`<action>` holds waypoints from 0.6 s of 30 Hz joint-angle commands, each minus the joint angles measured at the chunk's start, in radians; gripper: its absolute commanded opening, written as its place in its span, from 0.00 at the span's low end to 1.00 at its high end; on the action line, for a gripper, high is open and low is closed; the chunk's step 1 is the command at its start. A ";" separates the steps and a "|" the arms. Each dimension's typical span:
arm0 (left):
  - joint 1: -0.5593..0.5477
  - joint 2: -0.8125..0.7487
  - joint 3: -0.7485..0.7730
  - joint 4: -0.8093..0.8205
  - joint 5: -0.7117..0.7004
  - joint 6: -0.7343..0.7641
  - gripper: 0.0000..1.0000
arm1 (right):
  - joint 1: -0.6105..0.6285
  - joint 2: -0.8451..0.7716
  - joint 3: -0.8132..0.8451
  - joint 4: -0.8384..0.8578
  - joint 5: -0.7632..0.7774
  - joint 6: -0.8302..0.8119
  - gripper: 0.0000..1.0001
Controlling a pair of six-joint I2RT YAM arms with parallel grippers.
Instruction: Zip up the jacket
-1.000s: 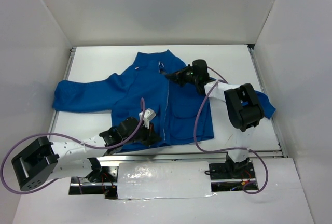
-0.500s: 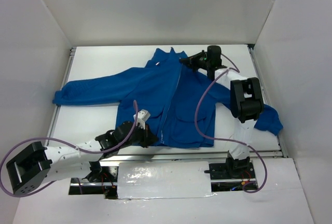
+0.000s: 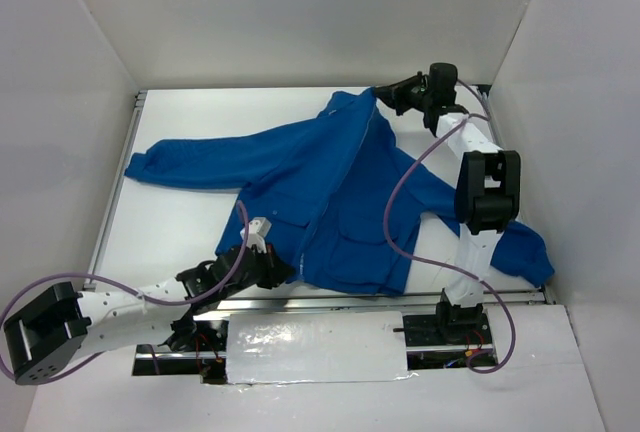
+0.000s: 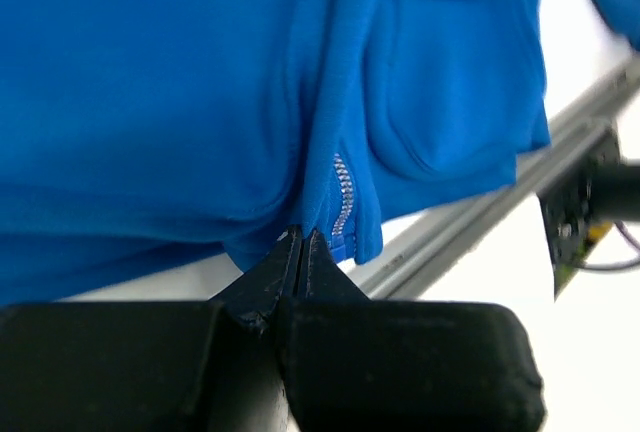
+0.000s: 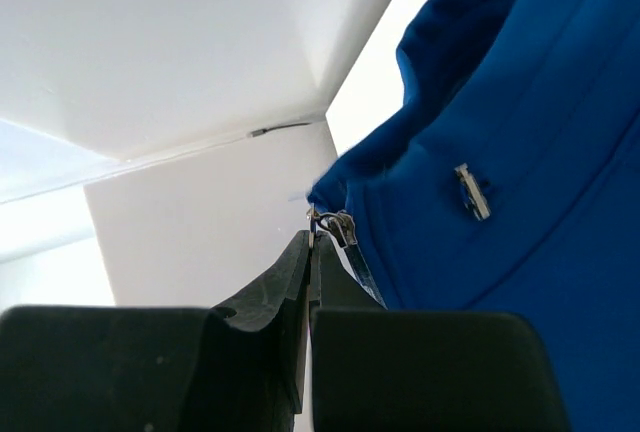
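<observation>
The white tabletop (image 3: pixel 190 237) fills most of my top view. Spread across it on a slant is the royal-blue fleece jacket (image 3: pixel 340 177), with its hem at about 6 o'clock by the front rail (image 3: pixel 400 298) and its collar (image 3: pixel 352 104) up at 1 o'clock near the back right corner. One sleeve (image 3: pixel 200 164) lies stretched out toward 9 o'clock. The other sleeve (image 3: pixel 522 248) trails to 4 o'clock, passing beneath my right arm. A flap pocket (image 3: pixel 357 244) sits on the front panel close to the hem.

The pale zipper (image 3: pixel 335 187) runs as a thin line from hem to collar. On the left wrist view I can see its lowest teeth (image 4: pixel 342 197) just above the fingertips.

My left claw (image 3: pixel 283 270) is at 6 o'clock, jaws pressed together and clamped on the jacket's bottom edge right beside the zipper's lower end. My right claw (image 3: pixel 384 94) is at 1 o'clock, jaws together and pinching the small metal zipper pull (image 5: pixel 335 224) at the collar's top edge. A small metal tag (image 5: pixel 470 192) shows on the fleece nearby.
</observation>
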 commanded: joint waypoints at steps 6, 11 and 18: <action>-0.023 -0.025 -0.049 -0.128 -0.140 -0.153 0.00 | -0.054 0.004 0.303 -0.098 0.054 -0.081 0.00; -0.027 -0.045 -0.047 -0.164 -0.173 -0.153 0.00 | -0.054 0.007 0.371 -0.122 0.040 -0.091 0.00; -0.029 -0.030 -0.006 -0.190 -0.160 -0.114 0.00 | -0.046 0.021 0.317 -0.086 0.008 -0.118 0.00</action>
